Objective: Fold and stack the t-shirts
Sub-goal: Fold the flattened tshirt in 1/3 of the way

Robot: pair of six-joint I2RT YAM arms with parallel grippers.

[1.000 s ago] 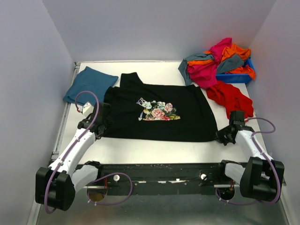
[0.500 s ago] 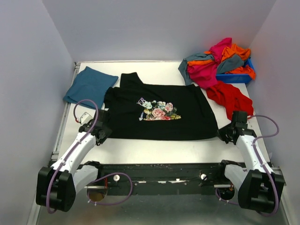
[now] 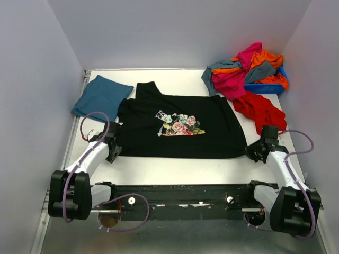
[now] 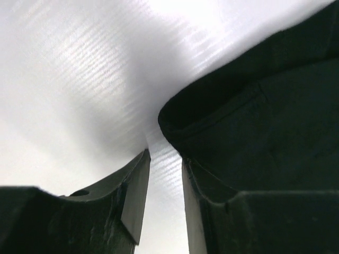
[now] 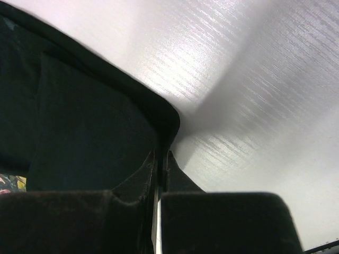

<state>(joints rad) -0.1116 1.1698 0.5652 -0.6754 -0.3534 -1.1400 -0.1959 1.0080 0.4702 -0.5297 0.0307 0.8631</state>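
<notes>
A black t-shirt with a pink-white floral print lies spread flat in the middle of the white table. My left gripper sits at its near left corner. In the left wrist view the gripper is open with bare table between the fingers, and the shirt's corner lies just past and beside the right finger. My right gripper is at the near right corner. In the right wrist view it is shut on the corner of the black shirt.
A folded teal-blue t-shirt lies at the back left. A heap of magenta, orange and grey-blue shirts covers a small blue bin at the back right. A red shirt trails from it towards my right arm.
My left gripper has drawn back from the shirt's left edge to its near left corner. My right gripper has stayed at the near right corner.
</notes>
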